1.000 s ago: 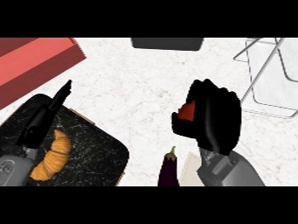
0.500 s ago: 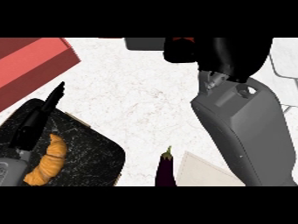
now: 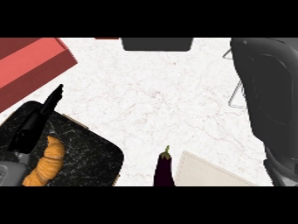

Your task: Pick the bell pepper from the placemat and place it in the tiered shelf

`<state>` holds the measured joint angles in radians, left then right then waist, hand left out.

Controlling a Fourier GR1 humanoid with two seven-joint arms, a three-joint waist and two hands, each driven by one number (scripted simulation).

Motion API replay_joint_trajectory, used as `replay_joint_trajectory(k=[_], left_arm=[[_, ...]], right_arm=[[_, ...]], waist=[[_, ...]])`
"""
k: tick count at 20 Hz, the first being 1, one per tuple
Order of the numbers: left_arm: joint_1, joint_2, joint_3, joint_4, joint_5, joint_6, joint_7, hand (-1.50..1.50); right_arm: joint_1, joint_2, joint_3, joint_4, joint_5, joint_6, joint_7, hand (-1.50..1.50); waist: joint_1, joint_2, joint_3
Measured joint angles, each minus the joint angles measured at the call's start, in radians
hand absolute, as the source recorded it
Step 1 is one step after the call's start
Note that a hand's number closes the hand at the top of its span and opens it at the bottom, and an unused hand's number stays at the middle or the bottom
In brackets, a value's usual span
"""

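The bell pepper shows nowhere in the head view. My right forearm point(image 3: 274, 100) fills the right side, reaching up past the picture's top, and its hand is out of sight. It covers nearly all of the tiered shelf; only thin wire bits point(image 3: 232, 99) stick out at its left edge. At the lower left lies the black marbled board point(image 3: 90, 148). My left hand point(image 3: 38, 118) rests over the board's left part, open, fingers straight and pointing up.
An orange croissant point(image 3: 48, 159) lies on the marbled board beside my left hand. A purple eggplant point(image 3: 163, 168) and a beige placemat point(image 3: 209, 173) sit at the bottom centre. A red box point(image 3: 22, 65) stands top left, a dark object point(image 3: 156, 43) at the top edge.
My right arm swung up and to the right with the red pepper in its hand; hand and pepper have now left the view and the forearm looms larger. The left hand stayed still.
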<state>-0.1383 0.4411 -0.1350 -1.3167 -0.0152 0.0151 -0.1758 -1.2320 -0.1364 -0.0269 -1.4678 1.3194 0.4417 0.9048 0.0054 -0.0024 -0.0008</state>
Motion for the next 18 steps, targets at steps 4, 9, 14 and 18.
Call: replay_joint_trajectory(k=[4,9,14,18], left_arm=[[-0.001,-0.003,0.007,-0.01,-0.004,-0.003,0.016,0.0],[0.006,-0.02,0.012,-0.019,-0.015,-0.004,0.019,0.0],[0.001,-0.039,0.018,-0.018,-0.037,-0.001,0.025,0.0],[0.024,-0.033,0.031,-0.04,-0.041,-0.017,0.018,0.0]], right_arm=[[-0.017,-0.074,-0.055,0.071,-0.016,0.062,-0.044,1.5],[0.021,-0.16,-0.098,0.14,-0.017,0.06,-0.09,1.5],[0.076,-0.202,-0.119,0.152,-0.041,0.048,-0.141,1.5],[0.12,-0.249,-0.164,0.188,-0.087,0.015,-0.221,1.5]], waist=[[-0.001,0.001,0.0],[-0.001,0.002,0.001],[-0.004,0.002,0.001],[0.0,0.002,0.001]])
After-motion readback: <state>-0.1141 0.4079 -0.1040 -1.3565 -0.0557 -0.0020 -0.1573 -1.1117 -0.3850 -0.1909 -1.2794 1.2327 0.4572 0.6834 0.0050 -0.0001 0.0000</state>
